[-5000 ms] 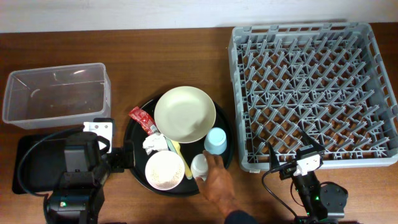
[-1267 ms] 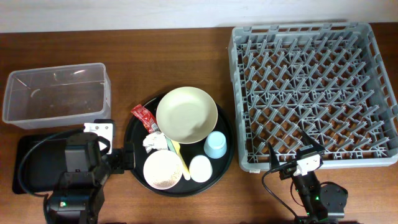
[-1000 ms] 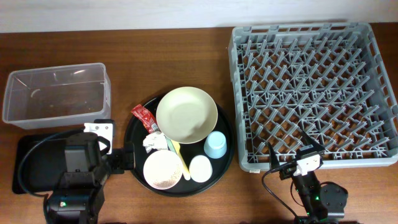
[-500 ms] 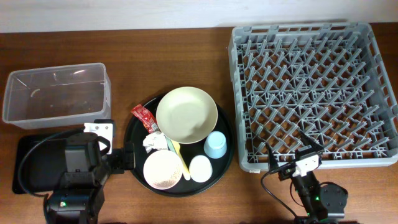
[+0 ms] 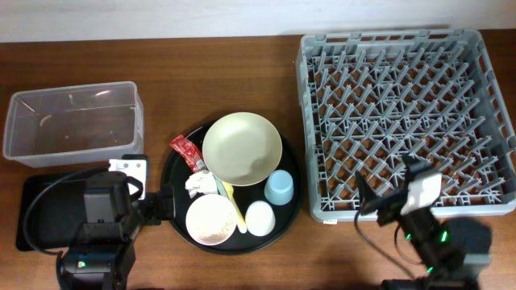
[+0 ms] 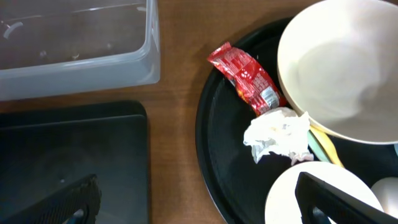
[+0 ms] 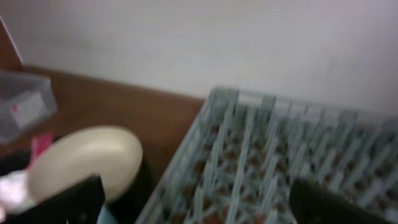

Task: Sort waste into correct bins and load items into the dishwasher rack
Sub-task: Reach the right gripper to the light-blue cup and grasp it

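**Nothing sorted yet, both tools empty**

The dishwasher rack (image 5: pixel 403 113) takes the right side of the desk (image 5: pixel 226 72) and holds nothing. At far left stand the bins: the clear tub (image 5: pixel 72 125), and in front of it the black tray (image 5: pixel 36 201), partly under the left arm (image 5: pixel 97 234). The left tool (image 6: pixel 199 202) hangs between that tray and the round black tray (image 5: pixel 171 181), jaws spread wide, gripping nothing. The right tool (image 7: pixel 199 205) sits above the near part of the rack, blurred, its jaws also wide apart and empty. On the round black tray lie the cream plate (image 5: pixel 241 149), the bowl (image 5: pixel 212 219) with pale specks that look like rice (image 5: pixel 211 229), the light-blue cup (image 5: pixel 279 188), the white cup (image 5: pixel 260 217), the yellow and pale-blue cutlery (image 5: pixel 232 201), the tissue (image 5: pixel 197 184) and the red sachet (image 5: pixel 185 151).

The step in hand seems to be the opening reach. The red sachet and tissue lie nearest the left tool, so a short move over one, a close and a carry to a bin looks apt. The light-blue cup, nearest the rack, suits the right tool.
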{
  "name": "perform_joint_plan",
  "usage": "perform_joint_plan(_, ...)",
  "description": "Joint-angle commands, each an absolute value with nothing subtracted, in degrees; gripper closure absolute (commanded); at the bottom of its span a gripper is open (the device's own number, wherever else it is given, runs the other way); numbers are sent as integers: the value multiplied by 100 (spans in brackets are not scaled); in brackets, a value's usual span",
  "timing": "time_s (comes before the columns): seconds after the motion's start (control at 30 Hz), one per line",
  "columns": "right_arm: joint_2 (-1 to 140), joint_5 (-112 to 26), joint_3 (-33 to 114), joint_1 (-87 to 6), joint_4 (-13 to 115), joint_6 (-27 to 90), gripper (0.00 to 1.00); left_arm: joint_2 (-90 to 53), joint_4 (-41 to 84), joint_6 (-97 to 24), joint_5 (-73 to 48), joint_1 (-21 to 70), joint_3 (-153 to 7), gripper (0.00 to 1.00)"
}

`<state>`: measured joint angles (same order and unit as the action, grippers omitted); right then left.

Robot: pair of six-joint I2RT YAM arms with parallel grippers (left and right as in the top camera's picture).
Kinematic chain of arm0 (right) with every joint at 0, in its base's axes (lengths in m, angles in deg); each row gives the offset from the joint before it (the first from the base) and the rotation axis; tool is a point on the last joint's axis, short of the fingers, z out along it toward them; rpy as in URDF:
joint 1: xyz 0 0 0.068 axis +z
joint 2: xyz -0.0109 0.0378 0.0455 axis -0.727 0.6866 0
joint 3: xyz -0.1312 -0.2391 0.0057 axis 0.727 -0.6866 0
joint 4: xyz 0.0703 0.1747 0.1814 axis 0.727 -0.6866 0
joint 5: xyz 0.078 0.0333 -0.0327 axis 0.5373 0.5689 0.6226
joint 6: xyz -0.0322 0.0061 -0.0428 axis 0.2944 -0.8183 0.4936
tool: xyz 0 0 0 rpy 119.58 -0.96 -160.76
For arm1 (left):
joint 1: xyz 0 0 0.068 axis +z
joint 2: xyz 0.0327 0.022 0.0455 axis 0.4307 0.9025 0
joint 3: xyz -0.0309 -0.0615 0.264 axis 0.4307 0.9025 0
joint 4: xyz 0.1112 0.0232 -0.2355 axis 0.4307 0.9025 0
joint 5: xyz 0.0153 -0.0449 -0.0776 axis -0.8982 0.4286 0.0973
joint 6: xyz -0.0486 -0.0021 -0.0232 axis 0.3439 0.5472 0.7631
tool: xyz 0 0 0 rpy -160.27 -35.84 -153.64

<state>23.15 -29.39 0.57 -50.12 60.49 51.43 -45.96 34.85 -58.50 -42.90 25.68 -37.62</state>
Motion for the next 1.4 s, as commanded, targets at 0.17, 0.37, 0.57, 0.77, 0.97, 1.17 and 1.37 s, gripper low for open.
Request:
perform_joint_plan(0.17,5543,-447,3222,-4960,4175,4445,2,-4614,3483,-5939,-4227,2557,-3839,1)
perform_joint_plan(0.37,6907,-1508,3830,-3880,3660,4218,2,-4614,3483,-5937,-4227,2557,-3839,1)
perform_joint_plan(0.57,7554,-4926,3965,-1613,3424,3344,2,-4614,3483,-5939,-4227,2557,-3839,1)
perform_joint_plan(0.77,7876,-5020,3963,-1058,3633,3320,2,-4614,3483,-5937,-4227,2557,-3839,1)
perform_joint_plan(0.97,9082,-5013,3963,-986,3222,3798,2,-4614,3483,-5939,-4227,2557,-3839,1)
perform_joint_plan(1.17,9948,-5413,3963,-689,3203,4061,11,-4614,3483,-5939,-4227,2557,-3839,1)
perform_joint_plan(1.37,9983,-5405,3963,-689,3122,4063,15,-4614,3483,-5939,-4227,2557,-3839,1)
